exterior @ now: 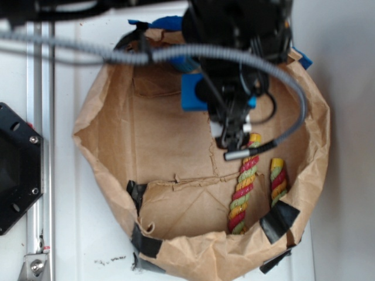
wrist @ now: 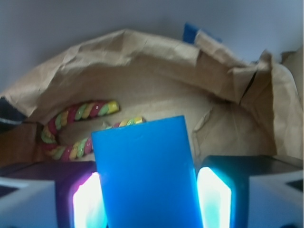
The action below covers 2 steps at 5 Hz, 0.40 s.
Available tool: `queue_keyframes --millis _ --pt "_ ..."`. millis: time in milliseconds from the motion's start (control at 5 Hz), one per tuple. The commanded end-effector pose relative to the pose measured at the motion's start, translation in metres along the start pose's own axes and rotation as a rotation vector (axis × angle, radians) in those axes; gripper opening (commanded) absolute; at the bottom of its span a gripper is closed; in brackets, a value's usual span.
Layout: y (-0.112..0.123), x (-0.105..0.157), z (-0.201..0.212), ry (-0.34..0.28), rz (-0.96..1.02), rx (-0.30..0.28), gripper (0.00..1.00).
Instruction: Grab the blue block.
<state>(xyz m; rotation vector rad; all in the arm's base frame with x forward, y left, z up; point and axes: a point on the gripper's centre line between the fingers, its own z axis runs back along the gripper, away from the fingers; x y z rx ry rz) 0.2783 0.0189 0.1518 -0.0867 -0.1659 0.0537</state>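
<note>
The blue block (wrist: pixel 145 175) is a smooth bright blue slab that fills the middle of the wrist view, standing lengthwise between my two glowing fingers. The left pad (wrist: pixel 88 202) and the right pad (wrist: pixel 213 197) press against its long sides. My gripper (wrist: pixel 149 199) is shut on the block. In the exterior view the block (exterior: pixel 190 92) sticks out to the left from under my black gripper (exterior: pixel 221 99), at the back of the brown paper bag (exterior: pixel 94 117). The arm hides most of the block there.
A red, yellow and green twisted rope (exterior: pixel 243 187) lies on the bag's floor at front right; it also shows in the wrist view (wrist: pixel 80 114). Black tape patches (exterior: pixel 280 219) and blue tape (exterior: pixel 167 23) sit on the bag's rim. A black base (exterior: pixel 14 170) stands at left.
</note>
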Motion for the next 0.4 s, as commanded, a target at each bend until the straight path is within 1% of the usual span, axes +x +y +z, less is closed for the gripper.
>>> queue_keyframes --millis 0,200 --pt "-0.0347 -0.0289 -0.0066 0.161 -0.111 -0.022 0.0" --pt "-0.0392 -0.0349 -0.0158 0.15 -0.191 0.009 0.0"
